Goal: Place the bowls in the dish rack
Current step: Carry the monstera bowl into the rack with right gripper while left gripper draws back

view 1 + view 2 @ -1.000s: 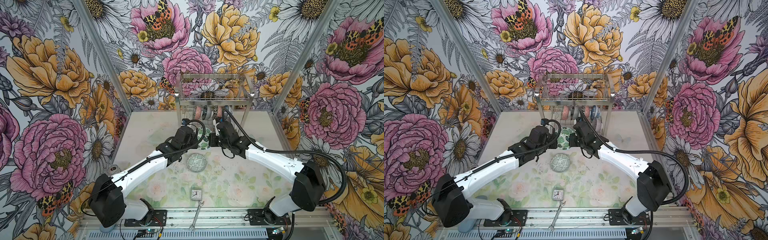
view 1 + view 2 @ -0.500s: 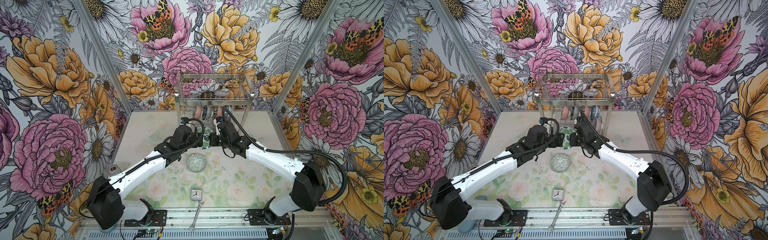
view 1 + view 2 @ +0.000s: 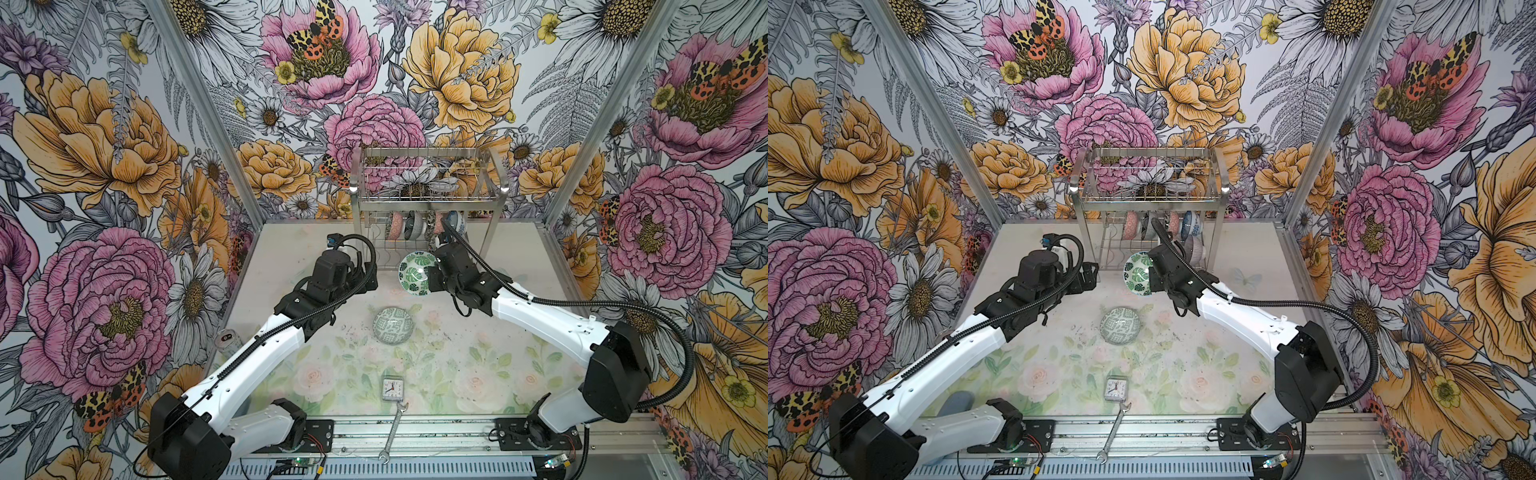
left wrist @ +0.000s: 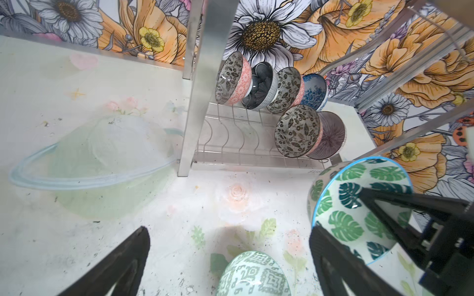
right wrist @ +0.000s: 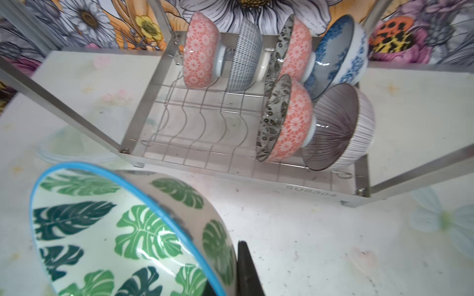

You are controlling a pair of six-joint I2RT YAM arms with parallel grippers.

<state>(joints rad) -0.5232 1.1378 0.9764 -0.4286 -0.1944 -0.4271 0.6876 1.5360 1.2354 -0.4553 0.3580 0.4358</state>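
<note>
**In front of the dish rack: right hand holds a leaf bowl, left hand empty**

Both arms reach from the near edge toward the dish rack (image 3: 428,183) at the back of the tabletop (image 3: 532,249). The right hand (image 3: 429,275) is clamped on the wall of the green leaf bowl (image 3: 413,272). The bowl is tipped on its side just in front of the rack's lower tier, with its mouth facing the left arm. The left hand (image 4: 229,230) is near it, fingers spread wide with nothing between them. The grey-green geometric bowl (image 3: 392,325) lies upside down on the tabletop between the arms.

In both top views the upper basket and the arms hide much of the lower tier. The wrist views show six bowls (image 5: 287,128) standing on edge there, four in a back row and two in front at one end.

The left wrist view shows one right-hand finger (image 4: 384,198) inside the leaf bowl. The right wrist view shows only the outer finger (image 5: 246,276), cut off by the frame.

Only the top views show the small clock (image 3: 392,388) and wrench (image 3: 392,432) near the front. A see-through dome shape (image 4: 89,164) beside a rack leg is hard to make out.
</note>
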